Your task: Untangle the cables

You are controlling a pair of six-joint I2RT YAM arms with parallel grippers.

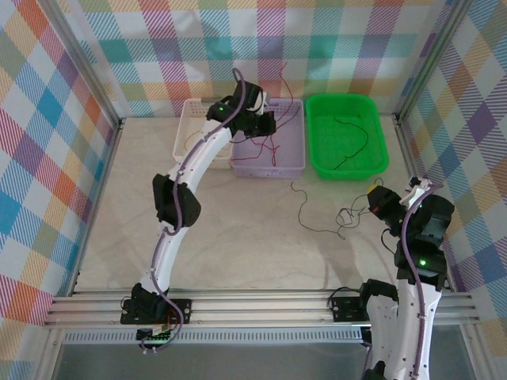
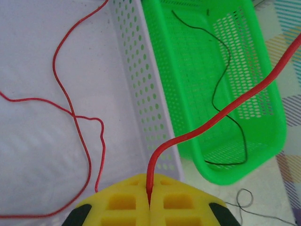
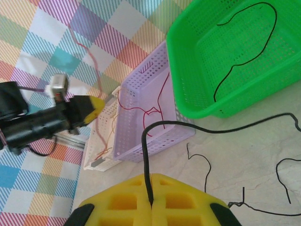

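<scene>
Starting nearest, at 4 o'clock on the table (image 1: 238, 237), the right gripper (image 3: 150, 203) is pinched fully closed on a black wire (image 3: 211, 129). That wire leaves the fingertips toward 12 o'clock, then bends off toward 3. Just past it, more black cables (image 1: 346, 215) lie looped together on the tabletop, with a small knot (image 3: 235, 204) beside the fingers.

Farther out, at 12 o'clock, the left gripper (image 2: 149, 201) hangs over the lilac basket (image 2: 141, 94). Its jaws are squeezed together on a red wire (image 2: 211, 120) that runs away toward 2 o'clock. Other red cables (image 2: 80, 136) lie crossed on that basket's floor. At 1 o'clock the green basket (image 2: 263, 94) holds one black strand (image 2: 221, 84). At 11 o'clock the white basket (image 1: 188, 119) holds a thin yellowish one (image 1: 190, 144).

If the held black wire runs into that heap, a pull by the right arm could draw the knot tighter rather than free it. A lift by the left arm could drag the crossed red cables over the basket wall. Either wire looks thin enough to slip from the pads.

Each wrist view makes its own pinch plain, where the top view is too coarse to judge it. The top view gives how well apart the two arms work. The right wrist view catches the left gripper side-on, with red wire rising above it.
</scene>
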